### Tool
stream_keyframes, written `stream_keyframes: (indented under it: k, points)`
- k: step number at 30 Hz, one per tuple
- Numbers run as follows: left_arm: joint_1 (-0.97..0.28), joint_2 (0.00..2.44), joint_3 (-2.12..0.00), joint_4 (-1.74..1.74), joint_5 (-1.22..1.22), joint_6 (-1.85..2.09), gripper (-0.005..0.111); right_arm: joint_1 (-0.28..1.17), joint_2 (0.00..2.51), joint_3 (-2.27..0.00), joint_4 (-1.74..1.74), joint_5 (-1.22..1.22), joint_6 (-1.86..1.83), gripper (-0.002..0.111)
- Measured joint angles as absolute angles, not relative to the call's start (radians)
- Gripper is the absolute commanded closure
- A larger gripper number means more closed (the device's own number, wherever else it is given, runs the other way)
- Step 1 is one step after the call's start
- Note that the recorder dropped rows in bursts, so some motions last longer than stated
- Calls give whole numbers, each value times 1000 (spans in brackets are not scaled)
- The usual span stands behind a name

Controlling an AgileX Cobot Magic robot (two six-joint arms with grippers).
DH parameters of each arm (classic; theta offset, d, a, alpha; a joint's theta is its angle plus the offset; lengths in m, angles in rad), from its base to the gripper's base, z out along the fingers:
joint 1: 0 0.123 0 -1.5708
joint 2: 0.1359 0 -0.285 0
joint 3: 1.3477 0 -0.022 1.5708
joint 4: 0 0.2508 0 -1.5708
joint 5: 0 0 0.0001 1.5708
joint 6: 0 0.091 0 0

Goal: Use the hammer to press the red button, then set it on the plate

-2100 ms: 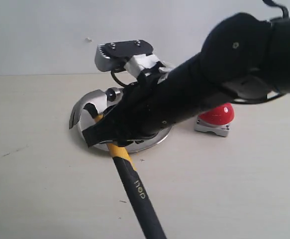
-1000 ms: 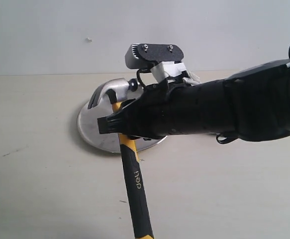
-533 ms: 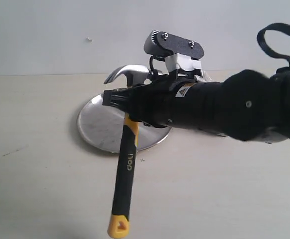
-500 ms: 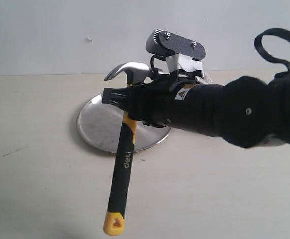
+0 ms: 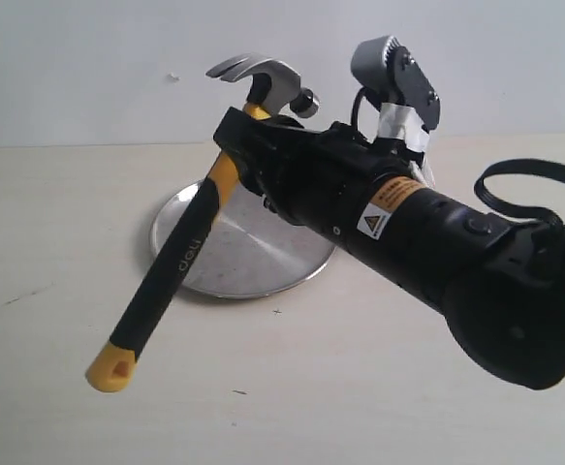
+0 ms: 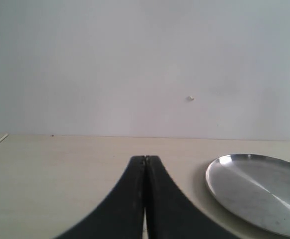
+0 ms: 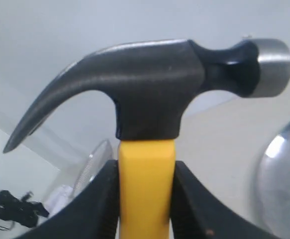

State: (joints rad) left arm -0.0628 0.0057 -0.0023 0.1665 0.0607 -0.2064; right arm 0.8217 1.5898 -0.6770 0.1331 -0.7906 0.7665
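Compared with half a second earlier, the hammer (image 5: 183, 247) is now tilting more and standing higher, its head raised above the plate (image 5: 214, 289) and its yellow end pointing down toward the worktop (image 5: 59, 387). The right hand (image 5: 238, 145) is clamping the handle just under the head. I judge the arm is carrying the tool toward the red button, which is not showing here, perhaps hidden behind the arm. From the left wrist, the left hand (image 6: 145, 194) is resting with its tips pressed together, holding nothing, and the plate (image 6: 254, 186) is lying empty nearby. From the right wrist, both fingers (image 7: 102, 204) are squeezing the yellow neck below the steel head
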Motion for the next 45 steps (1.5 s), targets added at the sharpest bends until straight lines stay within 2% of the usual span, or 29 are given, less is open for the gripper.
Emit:
stream_keyframes:
  k: [6, 9, 27, 37, 45]
  points:
    - [-63, 6, -2, 166, 61, -206, 107, 822, 1671, -611, 110, -1060, 980, 108]
    - [-63, 6, -2, 166, 61, -206, 107, 822, 1725, -602, 110, -1118, 1030, 108]
    - [-63, 6, -2, 166, 54, -206, 107, 822, 1782, -600, 84, -1140, 1089, 108]
    - [-63, 6, -2, 166, -202, -314, 107, 822, 1782, -600, 80, -1140, 1090, 108]
    - [-63, 11, -2, 166, -228, -520, 107, 822, 1788, -600, 72, -1143, 1090, 108]
